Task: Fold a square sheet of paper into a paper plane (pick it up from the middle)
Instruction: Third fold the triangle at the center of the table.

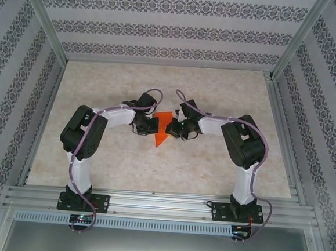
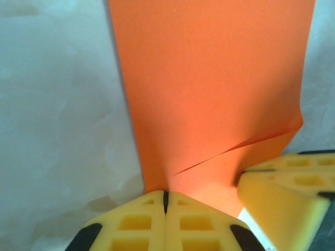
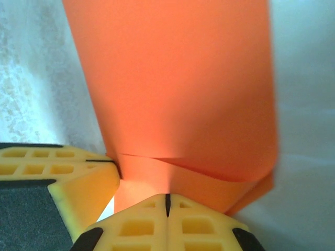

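Paper [image 1: 163, 128]: orange, folded, above the desk [image 1: 101, 91], central, pointed end toward near edge | my left hand [image 2: 166, 201] pinching its left side | my right hand [image 3: 167, 204] pinching its right side, equally close

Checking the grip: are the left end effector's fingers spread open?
No, the left end effector is pinched shut on an edge of the orange paper.

surface: beige marbled table [image 1: 152, 176] | middle: orange sheet of paper [image 1: 162, 135], contact with tabletop unclear
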